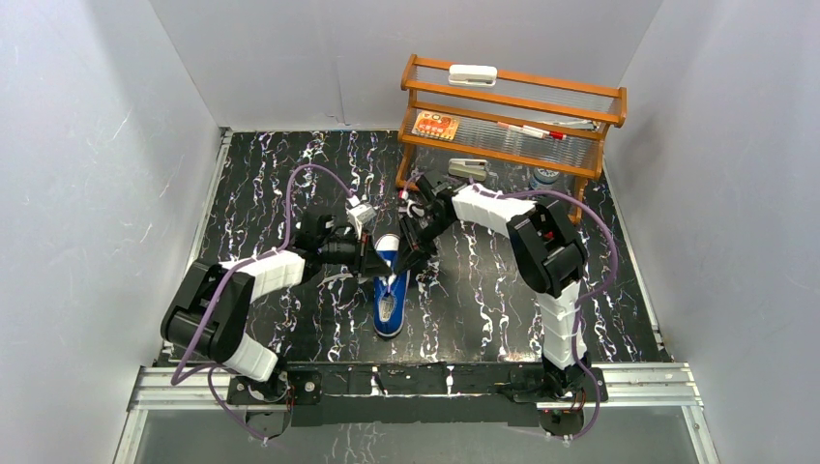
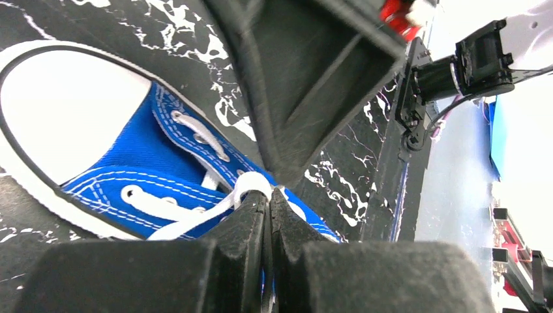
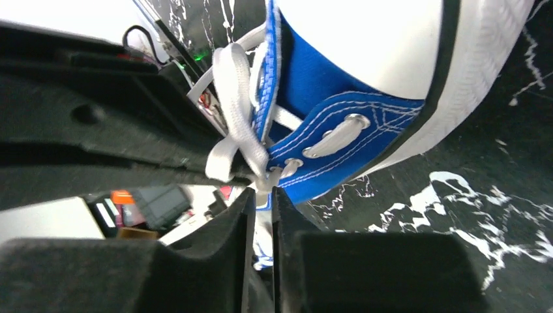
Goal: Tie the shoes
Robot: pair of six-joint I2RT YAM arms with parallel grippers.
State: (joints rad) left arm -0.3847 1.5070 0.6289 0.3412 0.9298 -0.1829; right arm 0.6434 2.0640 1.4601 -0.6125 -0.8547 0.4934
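Black marbled bench (image 1: 271,174), wooden rack (image 1: 512,106) at far right corner. Blue shoe (image 1: 390,307) mid-bench, white toe toward far edge, heel toward near edge. Left pincer (image 2: 269,194) squeezed tight on laces (image 2: 195,215) above eyelets. Right pincer (image 3: 262,192) narrow, nipping laces beside toe cap. Laces white, crossed and bunched between both pincers.

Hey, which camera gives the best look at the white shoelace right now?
The right wrist view: the lace is left of centre, looping down the blue sneaker to the fingertips of the right hand. The left wrist view shows a shorter stretch pinched in the left hand. The top view shows only tiny white bits between the arms.
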